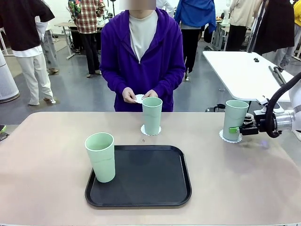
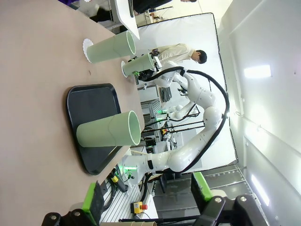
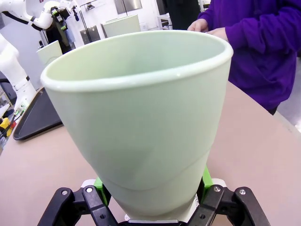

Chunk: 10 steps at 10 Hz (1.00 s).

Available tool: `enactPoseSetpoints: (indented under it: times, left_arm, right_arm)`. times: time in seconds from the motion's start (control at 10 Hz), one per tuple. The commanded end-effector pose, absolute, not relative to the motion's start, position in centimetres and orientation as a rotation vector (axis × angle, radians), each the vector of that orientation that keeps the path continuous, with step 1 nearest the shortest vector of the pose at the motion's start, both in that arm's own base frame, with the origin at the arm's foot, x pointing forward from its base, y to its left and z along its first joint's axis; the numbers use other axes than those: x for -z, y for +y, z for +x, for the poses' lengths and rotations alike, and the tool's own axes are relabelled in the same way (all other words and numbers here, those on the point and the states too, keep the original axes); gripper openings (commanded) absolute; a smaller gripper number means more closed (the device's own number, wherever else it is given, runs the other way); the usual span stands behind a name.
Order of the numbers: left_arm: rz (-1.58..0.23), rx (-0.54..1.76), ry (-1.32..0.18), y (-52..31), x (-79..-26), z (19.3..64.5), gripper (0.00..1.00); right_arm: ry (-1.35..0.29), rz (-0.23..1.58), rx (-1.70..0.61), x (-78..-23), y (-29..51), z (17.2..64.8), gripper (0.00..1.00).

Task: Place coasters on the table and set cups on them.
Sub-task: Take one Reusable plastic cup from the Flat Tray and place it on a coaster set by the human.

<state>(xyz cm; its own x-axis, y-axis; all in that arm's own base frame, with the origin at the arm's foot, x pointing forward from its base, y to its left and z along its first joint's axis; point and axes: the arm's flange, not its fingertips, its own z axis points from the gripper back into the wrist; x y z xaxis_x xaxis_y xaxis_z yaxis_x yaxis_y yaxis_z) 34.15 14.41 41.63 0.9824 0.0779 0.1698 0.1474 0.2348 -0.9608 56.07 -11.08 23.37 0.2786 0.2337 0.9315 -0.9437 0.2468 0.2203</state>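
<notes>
Three pale green cups are in view. On the right, one cup (image 1: 234,118) stands on a white coaster (image 1: 230,137), and my right gripper (image 1: 238,129) is shut on its lower part. The right wrist view shows this cup (image 3: 141,117) close up between the green pads (image 3: 101,186). The middle cup (image 1: 152,115) stands on its own coaster (image 1: 150,131) in front of the person. A third cup (image 1: 100,157) stands upright on the black tray's left edge. The person holds another coaster (image 1: 139,98) in both hands. My left gripper (image 2: 146,207) hangs open with nothing in it, away from the cups.
The black tray (image 1: 146,181) lies near the beige table's (image 1: 47,179) front middle. A small dark speck (image 1: 144,140) lies just behind the tray. A white table (image 1: 240,70) stands at the back right, and people stand farther off.
</notes>
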Motion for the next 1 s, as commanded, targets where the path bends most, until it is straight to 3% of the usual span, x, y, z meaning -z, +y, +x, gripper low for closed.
enactPoseSetpoints:
  times: [0.0, 0.1, 0.2, 0.9]
  left_arm:
    - [-1.349, 0.058, -0.21, 14.51, -41.8, 34.03, 1.0]
    - [-1.349, 0.058, -0.21, 14.51, -41.8, 34.03, 1.0]
    - [-1.349, 0.058, -0.21, 14.51, -41.8, 34.03, 1.0]
    - [-1.349, 0.058, -0.21, 14.51, -41.8, 34.03, 1.0]
  right_arm:
    - [-0.905, 1.001, -0.977, -23.17, -11.4, 56.92, 0.82]
    - [-0.902, 1.003, -0.976, -23.2, -11.43, 56.94, 0.94]
    - [-0.901, 1.004, -0.98, -23.18, -11.39, 56.9, 1.0]
    - [-0.818, 0.966, -1.043, -23.3, -11.81, 56.73, 1.0]
